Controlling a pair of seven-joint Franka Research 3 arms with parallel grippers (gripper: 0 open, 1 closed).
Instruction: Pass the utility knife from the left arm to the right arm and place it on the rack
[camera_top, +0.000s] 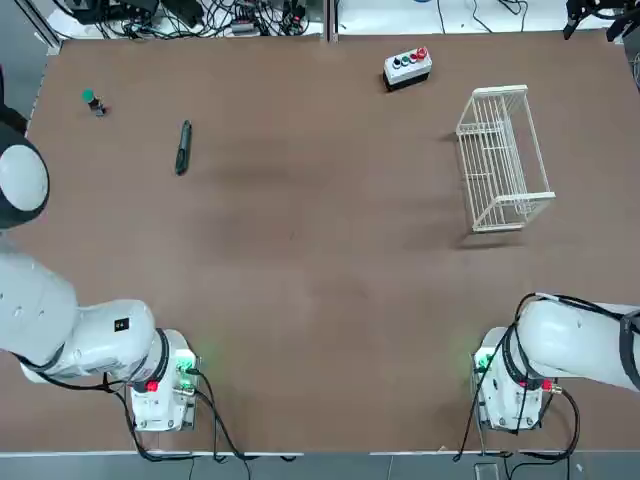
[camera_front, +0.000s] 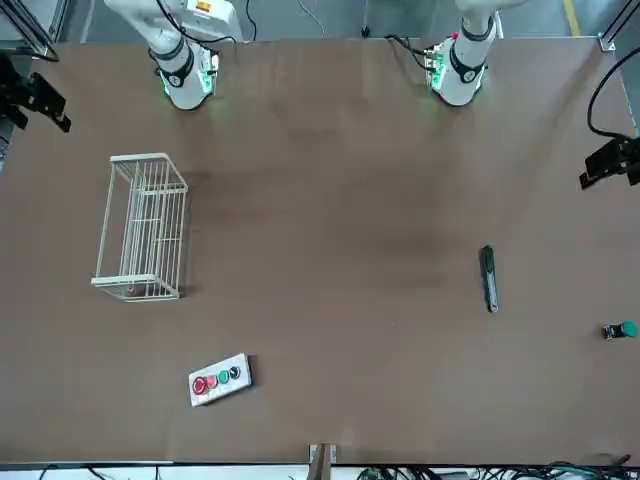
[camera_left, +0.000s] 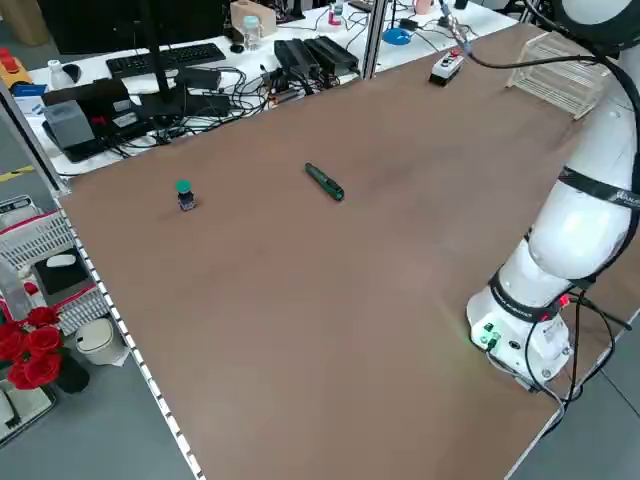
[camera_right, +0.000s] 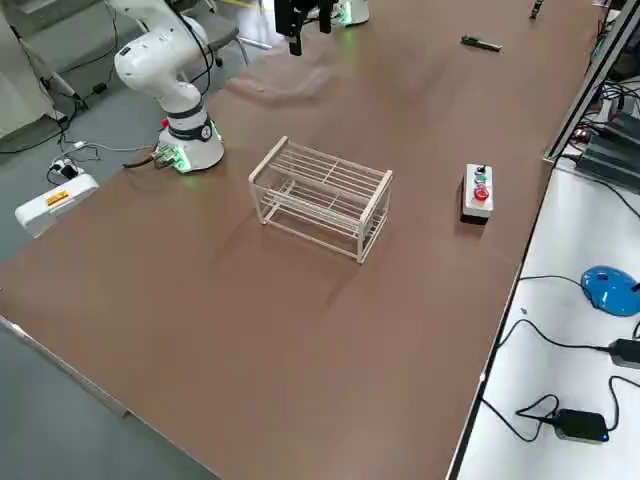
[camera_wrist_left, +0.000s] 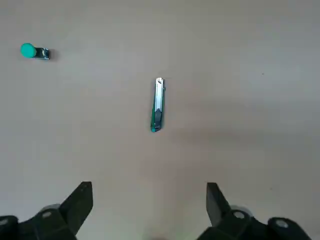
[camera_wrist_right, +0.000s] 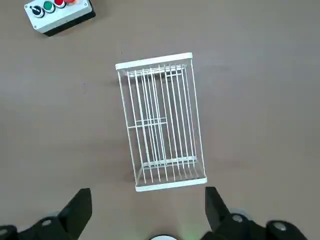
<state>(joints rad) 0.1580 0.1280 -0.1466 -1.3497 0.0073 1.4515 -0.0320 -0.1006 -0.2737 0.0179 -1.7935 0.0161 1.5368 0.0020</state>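
Both spread wide, empty: left gripper (camera_wrist_left: 150, 185) above brown tabletop (camera_top: 300, 300), facing utility knife (camera_wrist_left: 158, 105); right gripper (camera_wrist_right: 148, 190) likewise, facing white wire rack (camera_wrist_right: 162, 122).

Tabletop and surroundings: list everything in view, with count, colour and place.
slim utility knife: one, dark green, on the table's left part
small green-capped item: one, dark body, far left
white wire rack: one, right part
push-button box: one, pale with black base, beyond the rack, toward the middle
large table: one, brown, under all these
tangled cables: many, black, past the far edge
red flowers: several, beside the table, left side view
left gripper: one, black, table's left side, fingers apart
right gripper: one, black, right side, fingers apart
white arms: two, near side
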